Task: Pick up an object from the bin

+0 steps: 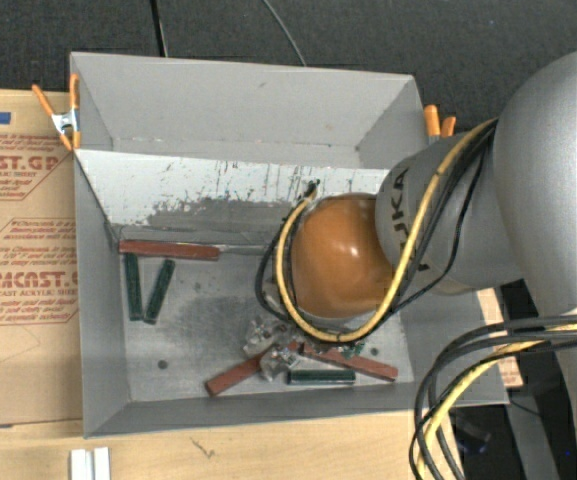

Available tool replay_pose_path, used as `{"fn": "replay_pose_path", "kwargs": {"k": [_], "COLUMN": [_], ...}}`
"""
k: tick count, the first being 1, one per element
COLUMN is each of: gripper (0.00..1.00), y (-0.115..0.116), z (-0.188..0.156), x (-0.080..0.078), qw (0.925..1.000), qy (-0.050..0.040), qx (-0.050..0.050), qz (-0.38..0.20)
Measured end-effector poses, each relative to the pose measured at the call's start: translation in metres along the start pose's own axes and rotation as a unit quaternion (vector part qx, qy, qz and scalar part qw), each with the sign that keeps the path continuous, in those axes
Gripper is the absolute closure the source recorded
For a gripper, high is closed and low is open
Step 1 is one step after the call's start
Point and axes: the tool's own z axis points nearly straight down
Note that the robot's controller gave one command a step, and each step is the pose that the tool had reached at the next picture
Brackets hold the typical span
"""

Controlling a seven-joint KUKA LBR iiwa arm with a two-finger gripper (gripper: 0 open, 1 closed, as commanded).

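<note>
the gripper (271,340) sits at 6 o'clock in the bin (218,98), over a red-brown stick (236,375) and a dark green stick (320,376); claw apart or together, i cannot tell. the sticks look light, stiff, perhaps slick: best pinched across the narrow middle.

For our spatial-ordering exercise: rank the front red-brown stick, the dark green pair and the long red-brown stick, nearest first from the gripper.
1. front red-brown stick, front, beside the gripper.
2. dark green pair, left, and long red-brown stick, back left: too close to call.
</note>
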Motion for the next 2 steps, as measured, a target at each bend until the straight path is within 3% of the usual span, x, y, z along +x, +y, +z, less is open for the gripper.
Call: {"fn": "replay_pose_path", "kwargs": {"k": [1, 2], "gripper": [1.00, 1.00], "y": [0.000, -0.044], "z": [0.000, -0.197], "x": [0.000, -0.008], "qw": [1.0000, 0.9999], "qy": [0.0000, 0.0068], "qx": [0.000, 0.000], "qz": [0.000, 0.008]}}
